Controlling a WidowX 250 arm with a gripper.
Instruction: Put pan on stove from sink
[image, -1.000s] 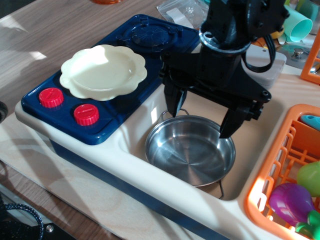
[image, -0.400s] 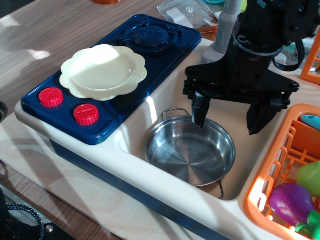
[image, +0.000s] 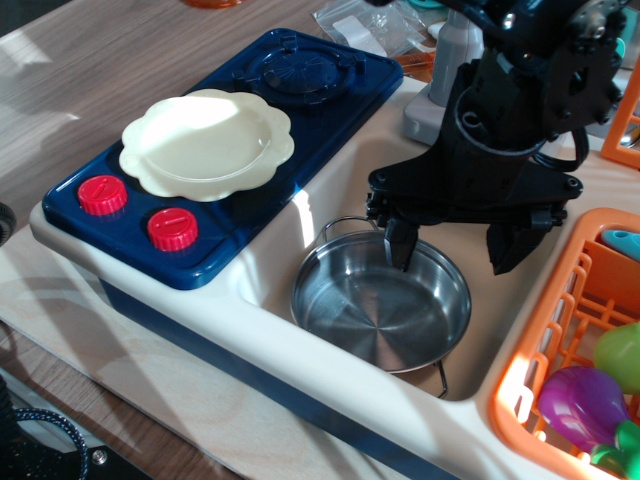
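The shiny steel pan (image: 375, 310) lies flat in the cream sink (image: 330, 195), with thin wire loop handles at its far-left and near-right rims. My black gripper (image: 455, 252) hangs open over the pan's far right part. Its left finger (image: 400, 243) points down just inside the pan's far rim; its right finger (image: 512, 248) stands outside the rim to the right. It holds nothing. The dark blue stove (image: 235, 190) with two red knobs (image: 172, 229) lies left of the sink. A cream scalloped plate (image: 207, 143) sits on its near burner.
An orange dish rack (image: 500, 409) with toy vegetables stands at the right. The grey faucet (image: 440, 75) rises behind the sink, partly hidden by my arm. The far burner (image: 300, 68) carries nothing. Clutter lies at the back.
My gripper has moved right across the sink and dropped lower. Its left finger now sits just inside the pan's far rim. The pan has not moved.
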